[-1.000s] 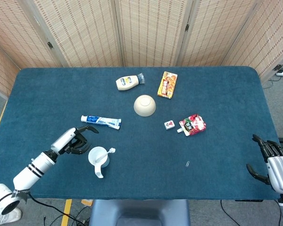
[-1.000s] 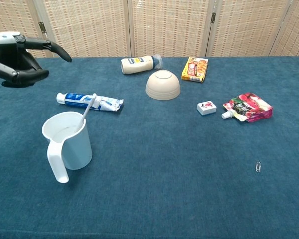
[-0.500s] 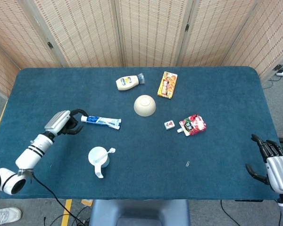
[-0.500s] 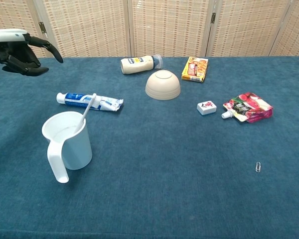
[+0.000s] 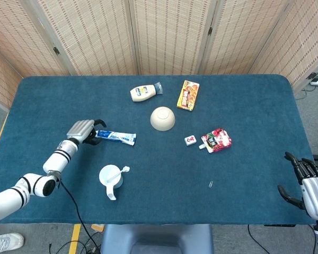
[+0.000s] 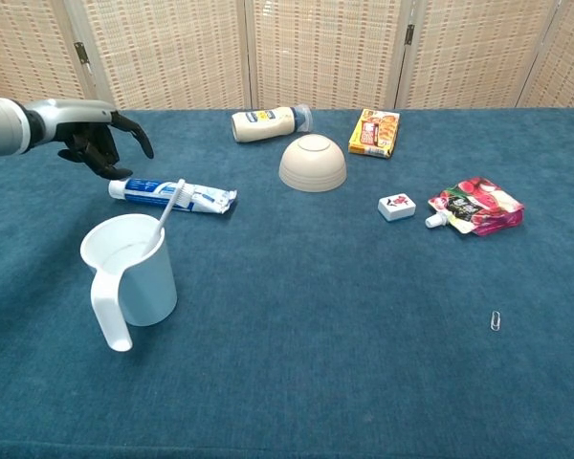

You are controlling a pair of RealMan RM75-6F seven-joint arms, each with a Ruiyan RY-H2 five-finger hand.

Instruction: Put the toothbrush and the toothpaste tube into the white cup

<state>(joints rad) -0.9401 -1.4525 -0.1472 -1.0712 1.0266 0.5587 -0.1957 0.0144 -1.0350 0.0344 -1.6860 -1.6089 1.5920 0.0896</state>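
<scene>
One flat blue-and-white toothpaste tube

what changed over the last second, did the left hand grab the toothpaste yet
The left hand moved away from beside the white cup, up the table to the cap end of the toothpaste tube. Its fingers are spread over that end, with no clear grip yet. The tube lies where it was. The toothbrush stands in the cup as before, and the right hand rests open at the table's edge.
</scene>
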